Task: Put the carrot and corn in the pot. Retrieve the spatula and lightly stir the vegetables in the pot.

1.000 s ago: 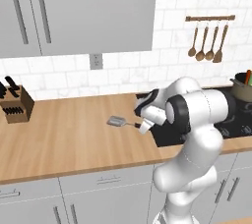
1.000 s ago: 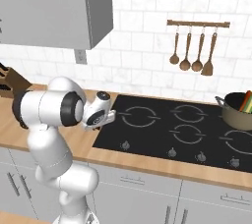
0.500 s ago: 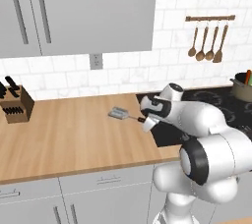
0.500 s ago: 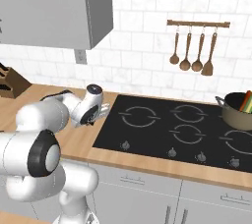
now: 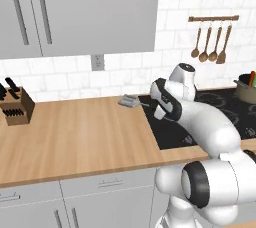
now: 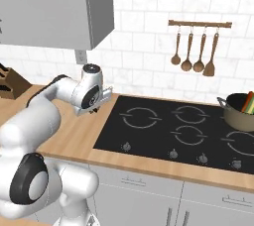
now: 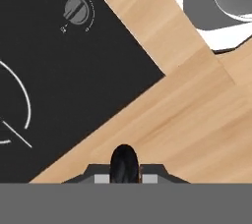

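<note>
The spatula [image 5: 129, 101] is held above the wooden table [image 5: 75, 137], its slotted grey metal square blade sticking out to the left of the gripper [image 5: 148, 103] and its thin black handle running back into the fingers, which are closed narrowly on that handle. In the hand view the handle's rounded black end [image 7: 124, 163] sits tight between the two dark finger tips, over warm, straight-grained wood beside the corner of the smooth black glass cooktop [image 7: 59, 80], where a round grey knob [image 7: 75, 8] and thin white burner rings are printed.

From the right base view the white, glossy arm curves from the lower left toward the cooktop's left edge, and the gripper [image 6: 101, 102] hangs just above the wood there; the spatula itself is too hidden behind the hand to make out.

The pot [image 6: 239, 112], round, tan-bronze metal with a dark rim and a short side handle, stands on the far right burner, well apart from the gripper. The carrot [image 6: 247, 101], a slim orange-red stick, and the corn [image 6: 251, 104], greenish at its husk, lean upright inside it, poking over the rim.

On the white tiled wall brown wooden utensils [image 6: 194, 51] hang from a rail, and a wooden knife block [image 5: 16, 108] with black handles stands at the table's far left.
</note>
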Controlling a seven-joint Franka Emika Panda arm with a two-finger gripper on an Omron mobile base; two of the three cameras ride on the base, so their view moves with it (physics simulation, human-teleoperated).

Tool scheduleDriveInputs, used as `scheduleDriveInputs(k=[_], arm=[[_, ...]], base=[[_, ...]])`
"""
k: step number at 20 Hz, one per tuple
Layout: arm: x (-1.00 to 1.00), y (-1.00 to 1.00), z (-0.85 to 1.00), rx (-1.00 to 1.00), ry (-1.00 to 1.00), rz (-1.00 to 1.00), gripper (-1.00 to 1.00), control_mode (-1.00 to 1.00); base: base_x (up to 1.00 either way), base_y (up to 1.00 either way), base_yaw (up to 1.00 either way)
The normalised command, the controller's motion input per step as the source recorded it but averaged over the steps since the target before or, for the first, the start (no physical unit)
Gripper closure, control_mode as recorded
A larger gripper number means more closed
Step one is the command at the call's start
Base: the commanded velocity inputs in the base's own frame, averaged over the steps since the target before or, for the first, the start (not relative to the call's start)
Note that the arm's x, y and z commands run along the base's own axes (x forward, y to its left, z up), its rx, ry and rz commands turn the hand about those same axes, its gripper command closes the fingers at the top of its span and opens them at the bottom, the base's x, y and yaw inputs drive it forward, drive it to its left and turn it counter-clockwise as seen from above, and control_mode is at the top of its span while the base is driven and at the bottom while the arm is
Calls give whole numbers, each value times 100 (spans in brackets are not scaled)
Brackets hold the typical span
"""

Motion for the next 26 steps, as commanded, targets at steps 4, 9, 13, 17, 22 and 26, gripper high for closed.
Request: scheduleDriveInputs(k=[4, 9, 13, 17, 22, 26], arm=[[-3, -56, 100, -27, 6, 23, 100, -100], [-39, -59, 61, -37, 3, 38, 100, -100], [-58, -62, 29, -42, 0, 47, 100, -100], [-46, -60, 10, -41, 0, 56, 100, -100], [-27, -54, 0, -34, -5, 70, 100, -100], [0, -35, 0, -32, -4, 74, 100, -100]], base=[[0, 0, 0], [0, 0, 0], [0, 0, 0], [0, 0, 0], [0, 0, 0], [0, 0, 0]])
